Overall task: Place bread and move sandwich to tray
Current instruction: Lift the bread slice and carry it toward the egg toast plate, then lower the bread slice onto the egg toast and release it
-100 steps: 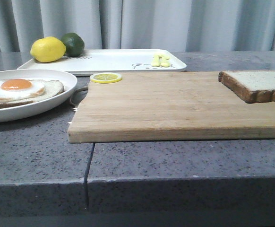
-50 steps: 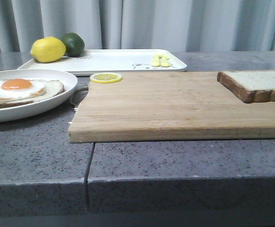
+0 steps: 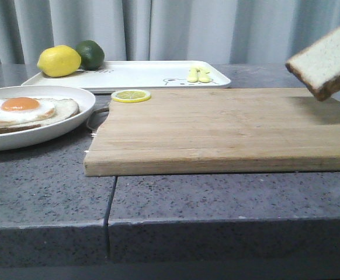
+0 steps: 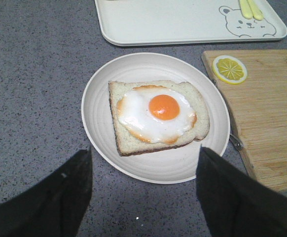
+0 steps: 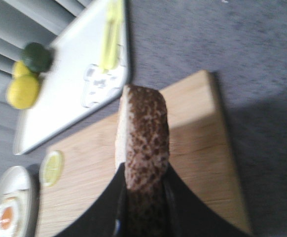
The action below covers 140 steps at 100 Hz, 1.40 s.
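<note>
bread slice held above the board, egg toast on its plate

the tray (image 3: 152, 74) carries a small printed bear face, plain in the left wrist view near its right corner, beside two pale yellow marks (image 3: 198, 74). faint lettering sits near the lemon (image 3: 59, 60) on the tray's far left end, too small to read. no other writing shows.

the bread (image 3: 326, 59) hangs tilted in the air at the far right of the front view, clear of the cutting board (image 3: 217, 128), its right part cut off by the picture's edge. the right gripper (image 5: 142, 197) cannot be seen in the front view; in the right wrist view its two dark fingers (image 5: 180, 202) press the slice between them, shut on its brown crust, edge-on to the camera. that view is blurred.

the sandwich (image 4: 158, 114), one slice bearing a fried egg with an orange yolk, lies on the round white plate (image 4: 104, 89) at the near left, left of the board and nearer than the tray. the front view cuts off the plate's left side. the left gripper (image 4: 143, 185) hovers over the plate's near rim, fingers (image 4: 67, 190) spread wide with nothing between them.

a lemon slice (image 3: 131, 95) lies on the board's far left corner. a lime (image 3: 90, 54) sits just behind the lemon, partly hidden by it. something metal pokes out between plate and board; what it is cannot be told.
</note>
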Each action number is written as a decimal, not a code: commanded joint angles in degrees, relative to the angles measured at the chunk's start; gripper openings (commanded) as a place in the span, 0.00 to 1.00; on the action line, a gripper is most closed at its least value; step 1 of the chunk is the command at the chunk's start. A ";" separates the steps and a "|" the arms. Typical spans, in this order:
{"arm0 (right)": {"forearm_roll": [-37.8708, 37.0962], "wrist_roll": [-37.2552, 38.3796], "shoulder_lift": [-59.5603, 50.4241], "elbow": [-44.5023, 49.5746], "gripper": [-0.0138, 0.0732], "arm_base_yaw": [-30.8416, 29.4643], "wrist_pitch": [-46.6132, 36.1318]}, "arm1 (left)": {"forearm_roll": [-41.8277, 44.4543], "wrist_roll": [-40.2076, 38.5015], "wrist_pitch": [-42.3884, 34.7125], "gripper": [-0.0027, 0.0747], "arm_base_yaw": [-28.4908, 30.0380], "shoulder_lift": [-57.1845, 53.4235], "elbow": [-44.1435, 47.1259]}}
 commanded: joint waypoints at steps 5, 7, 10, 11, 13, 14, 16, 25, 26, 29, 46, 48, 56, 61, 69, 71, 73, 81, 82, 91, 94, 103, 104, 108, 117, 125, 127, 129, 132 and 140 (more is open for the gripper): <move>8.52 0.83 -5.62 -1.27 0.03 2.40 4.75 | -1.37 -0.11 -3.04 0.57 -0.52 0.12 -1.94; 9.55 1.08 -6.02 -1.27 0.03 3.22 4.81 | -1.37 -0.11 -3.04 0.57 -0.52 0.12 -1.94; 10.89 1.22 -6.95 -1.27 0.03 4.82 4.73 | -1.37 -0.11 -3.04 0.57 -0.52 0.12 -1.94; 11.19 1.22 -6.95 -1.27 0.03 4.82 4.67 | -1.37 -0.11 -3.04 0.57 -0.52 0.12 -1.94; 12.50 1.26 -7.72 -1.27 0.03 6.28 4.41 | -1.37 -0.11 -3.04 0.57 -0.52 0.12 -1.94; 12.50 1.26 -7.72 -1.27 0.03 6.28 4.29 | -1.37 -0.11 -3.04 0.57 -0.52 0.12 -1.94; 13.67 1.32 -8.18 -1.27 0.03 7.90 3.70 | -1.37 -0.11 -3.04 0.57 -0.52 0.12 -1.94; 16.78 1.37 -8.68 -1.27 0.03 13.47 0.97 | -1.37 -0.11 -3.04 0.57 -0.52 0.12 -1.94; 16.78 1.37 -8.68 -1.27 0.03 13.97 0.71 | -1.37 -0.11 -3.04 0.57 -0.52 0.12 -1.94; 17.79 1.37 -8.68 -1.27 0.03 16.10 -0.60 | -1.37 -0.11 -3.04 0.57 -0.52 0.12 -1.94; 21.75 1.37 -8.56 -1.27 0.03 30.24 -14.21 | -1.37 -0.11 -3.04 0.57 -0.52 0.12 -1.94; 22.28 1.37 -8.47 -1.27 0.03 31.24 -15.93 | -1.37 -0.11 -3.04 0.57 -0.52 0.12 -1.94; 24.42 1.23 -7.58 -1.27 0.03 36.88 -21.48 | -1.37 -0.11 -3.04 0.57 -0.52 0.12 -1.94; 25.76 0.75 -6.67 -1.27 0.03 39.65 -24.01 | -1.37 -0.11 -3.04 0.57 -0.52 0.12 -1.94; 28.05 -0.34 -4.45 -1.34 0.03 43.19 -26.84 | -1.37 -0.11 -3.04 0.57 -0.52 0.12 -1.94; 28.70 -0.91 -3.49 -1.39 0.03 44.46 -27.43 | -1.37 -0.11 -3.04 0.57 -0.52 0.12 -1.94; 29.52 -1.23 -2.99 -1.50 0.03 45.08 -27.76 | -1.37 -0.11 -3.04 0.57 -0.52 0.12 -1.94; 32.55 -3.15 0.35 -2.80 0.03 48.57 -29.17 | -1.37 -0.11 -3.04 0.57 -0.52 0.12 -1.94; 32.55 -3.30 0.65 -2.98 0.03 48.85 -29.27 | -1.37 -0.11 -3.04 0.57 -0.52 0.12 -1.94; 33.91 -4.63 4.36 -6.22 0.03 52.14 -29.68 | -1.37 -0.11 -3.04 0.57 -0.52 0.12 -1.94; 33.91 -4.63 5.92 -7.42 0.03 53.03 -29.68 | -1.37 -0.11 -3.04 0.57 -0.52 0.12 -1.94; 33.91 -4.63 9.87 -11.66 0.03 55.73 -29.73 | -1.37 -0.11 -3.04 0.57 -0.52 0.12 -1.94; 33.91 -4.63 10.16 -11.98 0.03 55.92 -29.83 | -1.37 -0.11 -3.04 0.57 -0.52 0.12 -1.94; 33.91 -4.63 11.85 -13.90 0.03 57.01 -30.12 | -1.37 -0.11 -3.04 0.57 -0.52 0.12 -1.94; 33.91 -4.63 15.28 -17.57 0.03 58.86 -30.71 | -1.37 -0.11 -3.04 0.57 -0.52 0.12 -1.94; 33.91 -4.63 17.95 -20.39 0.03 60.02 -31.09 | -1.37 -0.11 -3.04 0.57 -0.52 0.12 -1.94; 33.91 -4.63 18.67 -21.10 0.03 60.32 -31.25 | -1.37 -0.11 -3.04 0.57 -0.52 0.12 -1.94; 33.91 -4.57 19.34 -21.79 0.03 60.68 -31.43 | -1.37 -0.11 -3.04 0.57 -0.52 0.12 -1.94; 33.91 -4.35 20.22 -22.71 0.03 61.18 -32.02 | -1.37 -0.11 -3.04 0.57 -0.52 0.12 -1.94; 33.91 -3.09 22.57 -25.42 0.03 62.71 -33.47 | -1.37 -0.11 -3.04 0.57 -0.52 0.12 -1.94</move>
